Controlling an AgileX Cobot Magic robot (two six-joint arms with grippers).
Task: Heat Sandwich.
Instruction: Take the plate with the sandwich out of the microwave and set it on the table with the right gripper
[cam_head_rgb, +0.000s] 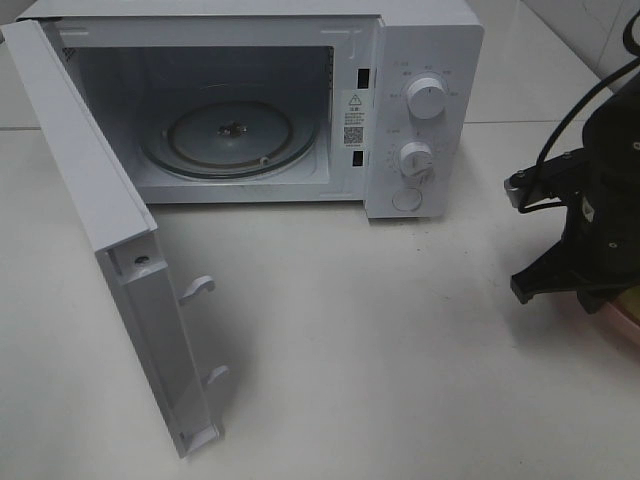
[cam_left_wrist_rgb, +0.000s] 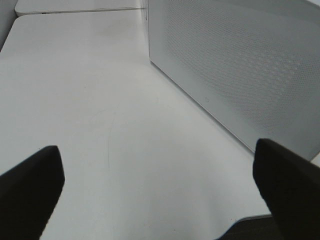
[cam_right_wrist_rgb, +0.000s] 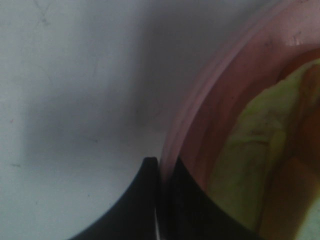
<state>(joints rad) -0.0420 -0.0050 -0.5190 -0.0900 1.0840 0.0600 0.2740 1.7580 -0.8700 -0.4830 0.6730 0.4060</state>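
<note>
The sandwich (cam_right_wrist_rgb: 250, 160) lies on the round pink plate (cam_right_wrist_rgb: 210, 90); the right wrist view shows its pale green leaf and tan crust up close. My right gripper (cam_right_wrist_rgb: 159, 200) is shut on the plate's rim, one finger outside and one inside. In the high view the right arm (cam_head_rgb: 590, 220) stands at the table's right edge and only a sliver of the plate (cam_head_rgb: 627, 328) shows below it; the sandwich is hidden there. My left gripper (cam_left_wrist_rgb: 160, 200) is open and empty above the bare table, beside a perforated white wall of the microwave (cam_left_wrist_rgb: 240, 65).
The white microwave (cam_head_rgb: 425, 60) stands at the back with its door (cam_head_rgb: 95, 210) swung wide open towards the front left. Its glass turntable (cam_head_rgb: 228, 138) holds nothing. Two knobs (cam_head_rgb: 427, 98) sit on its right panel. White table (cam_head_rgb: 380, 340) lies between microwave and plate.
</note>
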